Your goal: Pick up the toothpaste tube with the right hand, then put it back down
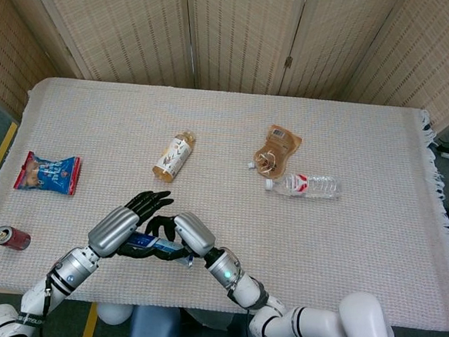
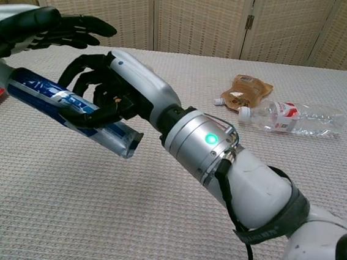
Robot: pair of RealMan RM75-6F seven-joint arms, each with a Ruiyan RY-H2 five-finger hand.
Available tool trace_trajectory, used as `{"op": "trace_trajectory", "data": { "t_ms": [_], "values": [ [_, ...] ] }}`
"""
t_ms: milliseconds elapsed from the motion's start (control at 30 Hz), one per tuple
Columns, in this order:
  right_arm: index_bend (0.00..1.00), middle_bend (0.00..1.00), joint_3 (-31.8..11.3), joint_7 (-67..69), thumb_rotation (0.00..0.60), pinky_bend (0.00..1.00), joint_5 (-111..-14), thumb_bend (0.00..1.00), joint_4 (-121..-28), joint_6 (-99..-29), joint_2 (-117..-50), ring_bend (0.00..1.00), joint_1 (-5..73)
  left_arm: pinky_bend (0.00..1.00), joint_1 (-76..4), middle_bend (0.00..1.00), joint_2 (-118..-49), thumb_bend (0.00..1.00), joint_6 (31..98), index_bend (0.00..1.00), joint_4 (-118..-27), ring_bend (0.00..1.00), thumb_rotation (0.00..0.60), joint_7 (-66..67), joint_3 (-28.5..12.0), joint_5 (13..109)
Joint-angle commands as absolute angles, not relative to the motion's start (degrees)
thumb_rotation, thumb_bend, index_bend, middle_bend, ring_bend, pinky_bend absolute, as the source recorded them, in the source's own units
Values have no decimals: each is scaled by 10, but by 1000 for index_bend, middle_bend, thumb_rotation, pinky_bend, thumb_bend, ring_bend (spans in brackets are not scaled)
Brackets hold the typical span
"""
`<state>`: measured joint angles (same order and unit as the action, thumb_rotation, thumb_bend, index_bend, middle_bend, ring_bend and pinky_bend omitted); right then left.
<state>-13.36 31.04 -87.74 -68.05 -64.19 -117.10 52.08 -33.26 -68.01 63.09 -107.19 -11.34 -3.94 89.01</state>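
Note:
My right hand [image 2: 112, 93] grips a blue and white toothpaste tube [image 2: 65, 104] and holds it above the table, lying nearly level with its cap end to the left. In the head view the toothpaste tube [image 1: 151, 246] shows between the two hands near the table's front edge, with my right hand [image 1: 180, 235] curled over it. My left hand [image 2: 39, 28] hovers open just above and left of the tube, fingers stretched out flat; the head view shows my left hand [image 1: 132, 216] over the tube's cap end.
A tea bottle [image 1: 174, 156] lies mid-table. A brown pouch [image 1: 276, 149] and a clear water bottle [image 1: 304, 185] lie to the right. A snack bag [image 1: 48, 172] and a red can [image 1: 11, 237] sit at the left edge.

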Motion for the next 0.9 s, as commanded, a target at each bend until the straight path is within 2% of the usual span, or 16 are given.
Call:
{"op": "trace_trajectory", "data": {
  "t_ms": [33, 367, 533, 700, 900],
  "values": [
    [775, 694, -130, 309, 600, 626, -880, 952, -678, -641, -1169, 724, 520, 0, -332, 35, -679, 115, 633, 0, -1072, 0, 0, -115, -40, 888],
    [775, 694, -99, 309, 600, 626, -888, 952, -680, -635, -1121, 734, 499, 0, -312, 35, -664, 116, 664, 0, -1058, 0, 0, -138, -38, 889],
    [774, 672, -78, 274, 600, 616, -880, 952, -687, -594, -1067, 703, 494, 0, -296, 35, -657, 117, 685, 0, -1042, 0, 0, -143, -37, 884],
    [713, 611, -67, 234, 600, 555, -857, 951, -694, -533, -1032, 655, 501, 0, -279, 35, -662, 119, 710, 0, -1018, 0, 0, -128, -42, 871],
    [607, 519, -62, 174, 600, 460, -837, 952, -675, -486, -1029, 587, 511, 0, -268, 34, -666, 119, 717, 0, -1006, 0, 0, -116, -43, 857]
  ]
}}
